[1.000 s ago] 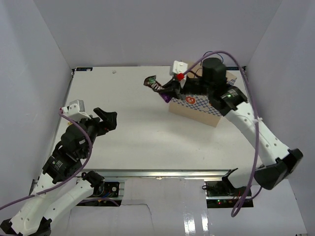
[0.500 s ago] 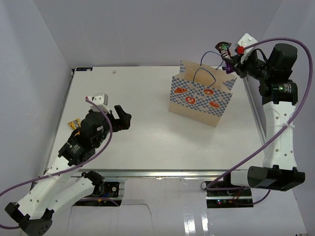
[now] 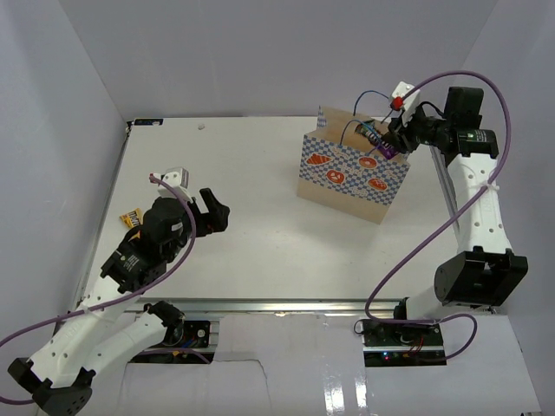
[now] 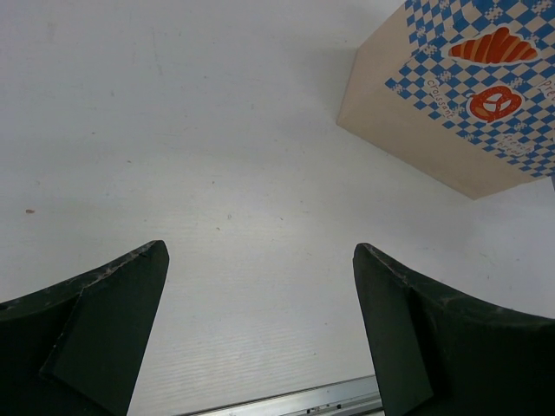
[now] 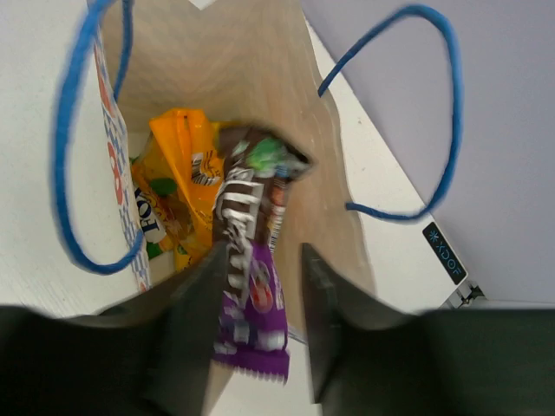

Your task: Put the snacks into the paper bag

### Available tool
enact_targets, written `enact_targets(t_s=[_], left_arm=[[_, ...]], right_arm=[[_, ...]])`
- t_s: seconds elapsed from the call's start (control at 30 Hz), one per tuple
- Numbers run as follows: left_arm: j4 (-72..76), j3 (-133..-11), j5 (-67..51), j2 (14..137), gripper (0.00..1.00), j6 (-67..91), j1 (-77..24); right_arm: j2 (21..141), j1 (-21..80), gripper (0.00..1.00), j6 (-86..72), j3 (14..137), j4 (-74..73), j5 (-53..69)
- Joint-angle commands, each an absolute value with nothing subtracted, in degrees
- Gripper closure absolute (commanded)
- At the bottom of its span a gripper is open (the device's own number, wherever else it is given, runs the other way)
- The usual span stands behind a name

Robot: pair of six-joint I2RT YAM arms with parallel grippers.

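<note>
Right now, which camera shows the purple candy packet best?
The right wrist view: the purple candy packet fills the middle, between the fingers, over the open paper bag. In the top view the packet is small; the left wrist view misses it.

The table (image 3: 260,234) offers open surface through its middle, from the near edge to the far edge, and across the far left corner. The bag (image 3: 347,178) stands upright toward the far right corner, leaving only a narrow strip along the right edge. Its mouth faces up, but blue handles (image 5: 59,165) arch across it. The right gripper (image 3: 388,141) hangs over it with a purple packet (image 5: 247,295) between its fingers, and other packets (image 5: 178,165) lie on the bottom. The left gripper (image 3: 215,208) hovers over the left half. A yellow packet (image 3: 131,217) lies by the left edge. Walls (image 3: 61,130) close the left, far and right sides.
</note>
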State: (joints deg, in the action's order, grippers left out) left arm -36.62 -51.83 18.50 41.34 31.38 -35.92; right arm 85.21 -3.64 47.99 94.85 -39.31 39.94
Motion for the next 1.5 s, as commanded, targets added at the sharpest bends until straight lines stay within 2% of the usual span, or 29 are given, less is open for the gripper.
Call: enact_targets(t_s=[0.0,0.1,0.2,0.27,0.3,0.33,0.4,0.43,0.5,0.73,1.07,1.2,1.37,1.47], left_arm=[[-37.6,-54.9,20.1,42.4,0.02,32.5,-36.0],[-36.7,-56.3,20.6,45.4,0.02,31.9,-36.0],[-36.9,-59.1,20.5,50.6,0.02,30.8,-34.5],[-37.4,-60.7,17.7,53.5,0.02,29.4,-29.4],[-37.2,-60.8,15.0,55.9,0.02,29.1,-26.0],[-36.3,-60.2,8.3,56.7,0.02,28.9,-18.4],[-35.1,-58.9,2.7,58.1,0.02,29.1,-10.2],[-33.8,-57.8,0.1,58.5,0.02,29.2,-3.1],[-32.5,-56.8,0.1,61.1,0.02,29.8,6.1],[-32.3,-59.4,20.5,75.4,0.02,34.7,11.4],[-32.3,-60.3,27.2,89.8,0.03,30.0,15.4],[-29.2,-59.2,21.0,93.6,0.23,26.5,15.6],[-28.8,-59.3,18.6,97.1,0.31,26.0,15.8],[-28.1,-59.3,17.9,97.4,0.41,25.4,16.0]], right_arm=[[85.6,-3.0,0.50,50.0,96.1,-40.1,40.5],[86.4,-2.9,0.39,49.5,97.9,-41.8,40.9],[85.3,-3.2,0.32,47.4,98.8,-41.9,39.6],[83.9,-4.4,0.28,44.4,99.1,-41.9,40.3],[83.2,-4.9,0.25,43.4,99.1,-41.9,41.0],[81.7,-6.1,0.24,41.5,98.8,-41.9,42.5],[79.8,-7.3,0.22,40.3,97.4,-41.8,44.2],[77.7,-8.4,0.21,39.8,94.7,-41.8,45.6],[75.4,-9.4,0.20,39.9,89.2,-41.8,47.1],[67.1,-13.7,0.18,41.8,74.5,-41.7,49.1],[67.2,-17.4,0.18,41.9,70.8,-41.2,52.8],[68.2,-18.1,0.18,41.7,71.0,-41.2,53.7],[69.2,-18.7,0.18,41.5,72.8,-41.5,54.8],[69.6,-19.1,0.18,40.8,73.4,-41.4,55.5]])
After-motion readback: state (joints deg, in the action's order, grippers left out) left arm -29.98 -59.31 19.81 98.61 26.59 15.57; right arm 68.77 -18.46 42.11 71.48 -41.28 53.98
